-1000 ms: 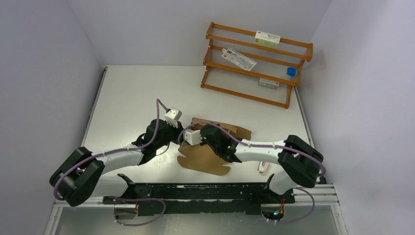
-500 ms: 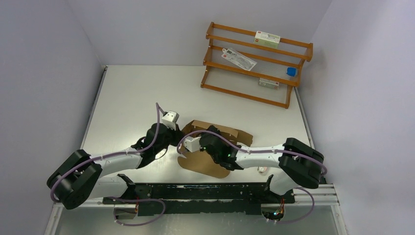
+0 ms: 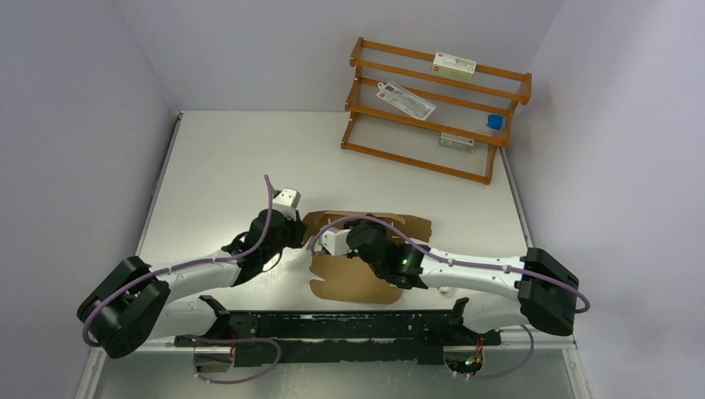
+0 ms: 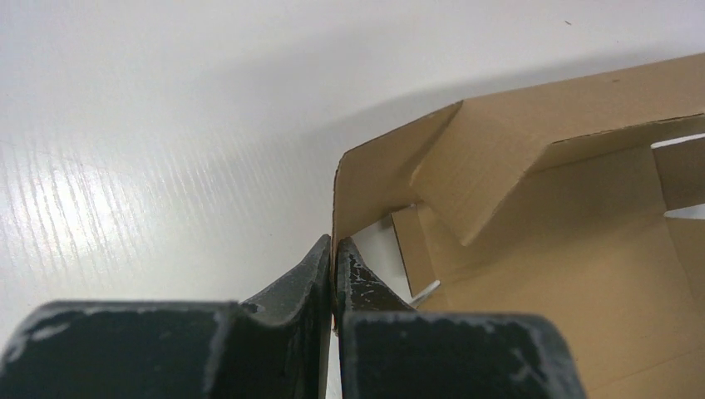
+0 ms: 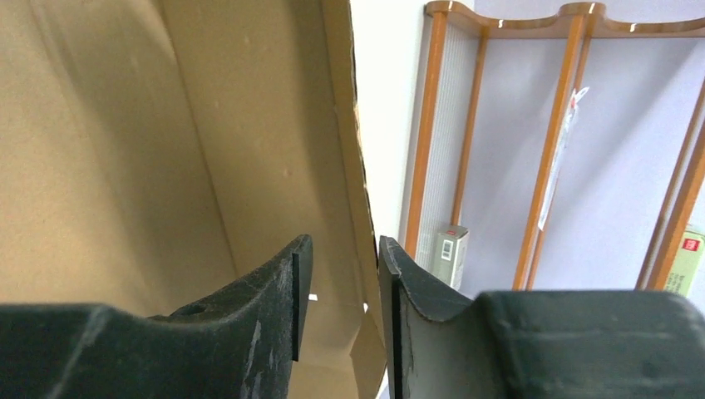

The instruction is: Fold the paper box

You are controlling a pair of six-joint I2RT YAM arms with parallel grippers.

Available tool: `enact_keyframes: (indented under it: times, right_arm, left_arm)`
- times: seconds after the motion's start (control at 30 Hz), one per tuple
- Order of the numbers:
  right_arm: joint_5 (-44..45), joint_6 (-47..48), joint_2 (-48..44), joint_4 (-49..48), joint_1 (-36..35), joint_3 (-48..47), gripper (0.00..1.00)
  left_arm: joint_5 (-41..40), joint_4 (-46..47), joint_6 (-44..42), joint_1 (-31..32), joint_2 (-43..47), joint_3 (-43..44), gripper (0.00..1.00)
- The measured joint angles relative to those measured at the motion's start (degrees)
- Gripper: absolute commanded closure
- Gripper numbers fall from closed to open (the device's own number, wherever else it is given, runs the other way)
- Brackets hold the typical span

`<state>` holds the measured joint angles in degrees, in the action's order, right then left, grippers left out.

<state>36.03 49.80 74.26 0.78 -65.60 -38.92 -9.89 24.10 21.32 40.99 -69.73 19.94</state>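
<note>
The paper box (image 3: 353, 281) is a brown cardboard sheet lying near the table's front, its far wall (image 3: 391, 223) raised. At the box's left corner, my left gripper (image 3: 303, 228) is shut on the edge of a standing side flap (image 4: 366, 179); the jaws (image 4: 333, 249) pinch the thin card between them. From the right, my right gripper (image 3: 342, 243) reaches over the box (image 5: 125, 133). Its jaws (image 5: 341, 249) stand open, astride the raised wall's edge (image 5: 353, 150), which runs close to the right finger (image 5: 392, 266).
A wooden rack (image 3: 432, 108) stands at the back right, holding small printed cartons (image 3: 454, 64) and a blue item (image 3: 495, 121). The rack (image 5: 432, 125) and a white-green carton (image 5: 449, 253) show beyond the box. A small white object (image 3: 447, 289) lies under the right arm.
My right gripper has opened, letting go of the cardboard wall, and has risen a little. The box has shifted slightly. The left gripper stays shut on the flap.
</note>
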Motion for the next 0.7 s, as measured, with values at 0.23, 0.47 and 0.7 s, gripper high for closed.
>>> enact_keyframes:
  times: [0.23,0.47,0.7]
  right_arm:
    - [-1.7,-2.6,-2.5,5.5,0.3,-0.1,0.71]
    - [-2.3,-3.2,-1.5,6.9,1.2,-0.2,0.6]
    - [-12.1,-3.2,-4.5,11.3,12.1,-7.7,0.42]
  left_arm:
    - [-0.8,-1.9,-0.2,0.0,1.2,0.3,0.9]
    - [-0.9,-3.7,-1.7,0.0,2.1,1.3,0.9]
    - [-0.9,-4.9,-3.9,0.0,2.7,2.2,0.9]
